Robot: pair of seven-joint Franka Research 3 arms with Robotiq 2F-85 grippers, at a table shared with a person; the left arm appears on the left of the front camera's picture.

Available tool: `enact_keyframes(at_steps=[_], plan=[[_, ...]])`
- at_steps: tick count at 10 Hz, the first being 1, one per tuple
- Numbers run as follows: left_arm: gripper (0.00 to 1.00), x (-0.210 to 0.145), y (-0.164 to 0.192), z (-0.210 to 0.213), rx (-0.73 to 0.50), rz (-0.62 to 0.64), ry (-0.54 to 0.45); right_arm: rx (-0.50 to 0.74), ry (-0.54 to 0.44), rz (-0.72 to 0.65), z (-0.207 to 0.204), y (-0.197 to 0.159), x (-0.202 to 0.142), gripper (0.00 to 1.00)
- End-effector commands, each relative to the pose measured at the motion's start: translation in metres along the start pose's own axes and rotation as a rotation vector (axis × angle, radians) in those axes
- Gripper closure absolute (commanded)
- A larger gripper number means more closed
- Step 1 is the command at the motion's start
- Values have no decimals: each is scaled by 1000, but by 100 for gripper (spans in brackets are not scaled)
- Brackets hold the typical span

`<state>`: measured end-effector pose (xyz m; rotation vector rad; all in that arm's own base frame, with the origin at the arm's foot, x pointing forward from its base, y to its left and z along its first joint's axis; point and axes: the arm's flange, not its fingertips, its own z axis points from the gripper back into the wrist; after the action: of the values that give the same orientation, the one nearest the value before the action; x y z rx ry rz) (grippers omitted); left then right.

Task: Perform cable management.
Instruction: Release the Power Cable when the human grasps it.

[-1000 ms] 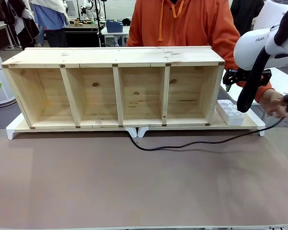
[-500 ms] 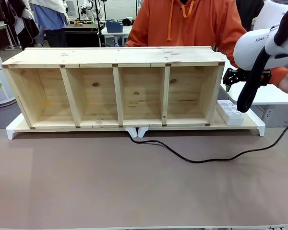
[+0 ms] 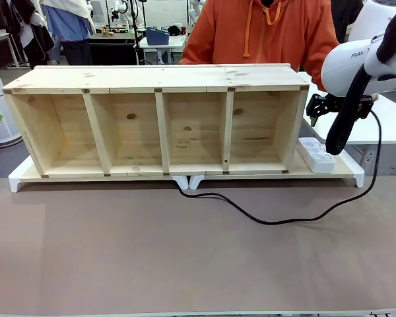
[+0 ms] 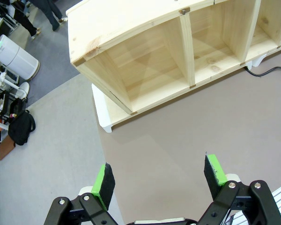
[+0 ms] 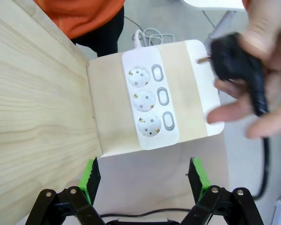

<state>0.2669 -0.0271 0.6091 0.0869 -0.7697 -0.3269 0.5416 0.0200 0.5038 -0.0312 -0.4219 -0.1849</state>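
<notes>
The cable (image 3: pixel 270 222) is a thin black cord. It leaves the gap under the wooden shelf (image 3: pixel 158 79), sags across the brown table, then climbs at the right (image 3: pixel 379 152) behind my right arm. In the right wrist view a person's hand (image 5: pixel 262 89) holds the cable's black plug (image 5: pixel 232 54) in the air beside the white power strip (image 5: pixel 150 105). My right gripper (image 5: pixel 144 180) hovers open above the strip, holding nothing, and also appears from the front (image 3: pixel 315 115). My left gripper (image 4: pixel 159 176) is open and empty above the table near the shelf's left end (image 4: pixel 131 61).
The power strip (image 3: pixel 315 155) lies on the shelf's white base (image 3: pixel 346 173) at its right end. A person in an orange hoodie (image 3: pixel 264 33) stands behind the shelf. A short piece of the cable (image 4: pixel 271 71) shows at the left wrist view's right edge.
The person's hand has carried the plug from the table's right edge up behind my right arm. The cable went from taut to a slack loop, its end now rising steeply. My arms have stayed still.
</notes>
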Motion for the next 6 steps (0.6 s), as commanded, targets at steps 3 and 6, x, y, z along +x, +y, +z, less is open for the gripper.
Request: enact_keyframes(at_steps=[3, 6], plan=[[0, 0, 0, 0, 3, -1, 0, -1, 3, -3, 0, 0, 0, 3], [0, 0, 0, 0, 3, -1, 0, -1, 3, -3, 0, 0, 0, 3]])
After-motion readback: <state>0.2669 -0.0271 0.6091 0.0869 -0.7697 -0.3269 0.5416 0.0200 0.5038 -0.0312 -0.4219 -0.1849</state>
